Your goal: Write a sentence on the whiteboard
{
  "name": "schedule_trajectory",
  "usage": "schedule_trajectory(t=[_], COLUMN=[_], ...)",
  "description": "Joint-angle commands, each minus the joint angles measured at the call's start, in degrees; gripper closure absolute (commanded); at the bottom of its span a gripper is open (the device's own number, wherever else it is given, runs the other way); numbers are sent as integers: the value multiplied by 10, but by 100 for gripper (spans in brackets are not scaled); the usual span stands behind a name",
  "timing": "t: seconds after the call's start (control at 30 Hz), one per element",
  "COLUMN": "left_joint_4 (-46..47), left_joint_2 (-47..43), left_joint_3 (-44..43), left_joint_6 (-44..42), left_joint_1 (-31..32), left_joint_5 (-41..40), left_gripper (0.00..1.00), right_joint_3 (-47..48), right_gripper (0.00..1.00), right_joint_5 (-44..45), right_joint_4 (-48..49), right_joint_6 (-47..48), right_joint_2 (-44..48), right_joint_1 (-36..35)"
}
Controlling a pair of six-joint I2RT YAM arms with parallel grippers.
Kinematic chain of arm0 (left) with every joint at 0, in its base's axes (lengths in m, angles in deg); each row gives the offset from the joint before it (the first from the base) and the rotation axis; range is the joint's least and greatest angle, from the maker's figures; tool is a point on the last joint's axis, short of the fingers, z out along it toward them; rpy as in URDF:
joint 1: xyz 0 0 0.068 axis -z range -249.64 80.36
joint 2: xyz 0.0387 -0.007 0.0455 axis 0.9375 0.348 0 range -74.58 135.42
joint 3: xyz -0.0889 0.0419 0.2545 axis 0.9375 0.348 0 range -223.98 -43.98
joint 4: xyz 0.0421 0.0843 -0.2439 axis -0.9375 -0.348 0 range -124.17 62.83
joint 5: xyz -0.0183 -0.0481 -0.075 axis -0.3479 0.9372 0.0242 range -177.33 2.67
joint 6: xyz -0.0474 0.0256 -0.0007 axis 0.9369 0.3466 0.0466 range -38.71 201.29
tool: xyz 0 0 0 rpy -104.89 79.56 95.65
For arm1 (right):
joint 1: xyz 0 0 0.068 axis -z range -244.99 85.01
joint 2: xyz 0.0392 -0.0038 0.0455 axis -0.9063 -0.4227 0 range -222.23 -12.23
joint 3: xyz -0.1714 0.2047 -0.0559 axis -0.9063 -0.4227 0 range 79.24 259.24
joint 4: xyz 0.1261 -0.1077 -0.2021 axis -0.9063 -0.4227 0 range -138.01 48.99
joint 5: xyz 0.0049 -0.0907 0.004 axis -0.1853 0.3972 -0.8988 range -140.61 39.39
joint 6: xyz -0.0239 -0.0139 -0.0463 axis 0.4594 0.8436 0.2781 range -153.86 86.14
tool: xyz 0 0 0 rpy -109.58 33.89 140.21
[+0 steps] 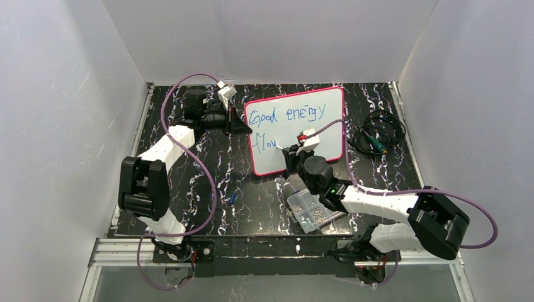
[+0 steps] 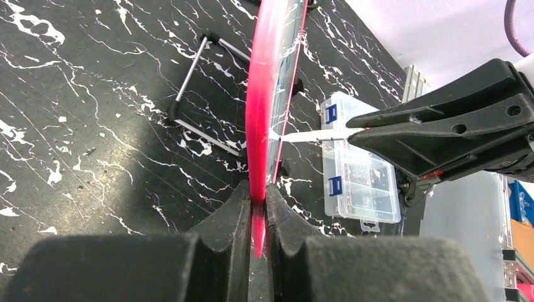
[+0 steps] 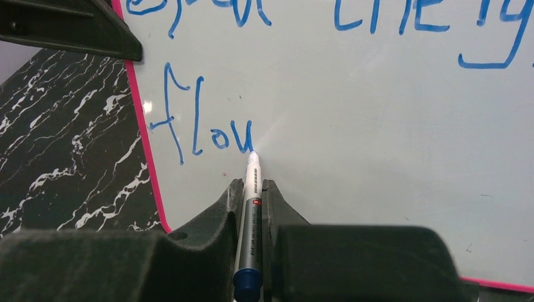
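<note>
Nearest you, the clear parts box [image 1: 310, 209] sat on the black marbled bench [image 1: 208, 170], just in front of your right arm's wrist. Beyond it, your right jaws were closed narrow on a blue whiteboard marker [image 3: 250, 214]. Its barrel ran up between them and its tip touched the whiteboard [image 1: 329, 148] at the end of the lower line. The sentence [image 1: 286, 116], in blue, read "Good energy" on top and "flo" plus a part-made letter beneath, near the board's left edge. The whiteboard stood propped upright toward the middle back of the bench, its face toward you. At its left edge your left jaws were pinched tight on the pink-red frame [image 2: 259, 113]. Behind the board a wire stand [image 2: 201, 94] rested on the bench. Far right, a coil of black cable [image 1: 378, 135] lay apart from the board
</note>
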Motion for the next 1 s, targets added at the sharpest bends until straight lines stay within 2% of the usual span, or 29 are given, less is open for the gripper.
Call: schedule_trajectory(t=[0.0, 0.57, 0.83, 0.97], left_joint_4=[9, 9, 9, 9], left_joint_2=[-46, -47, -47, -48], left_joint_3=[-8, -8, -8, -8], left_joint_6=[1, 1, 1, 1], left_joint_1=[-2, -2, -2, -2], left_joint_5=[25, 25, 25, 25], left_gripper=[100, 100, 100, 100], right_joint_3=[-9, 48, 26, 8], right_gripper=[99, 99, 99, 99], right_joint_5=[12, 44, 12, 34], right_joint_4=[-5, 63, 36, 22], right_joint_6=[-9, 37, 20, 10], right_joint_2=[14, -9, 43, 71], right_joint_1=[-1, -1, -1, -1])
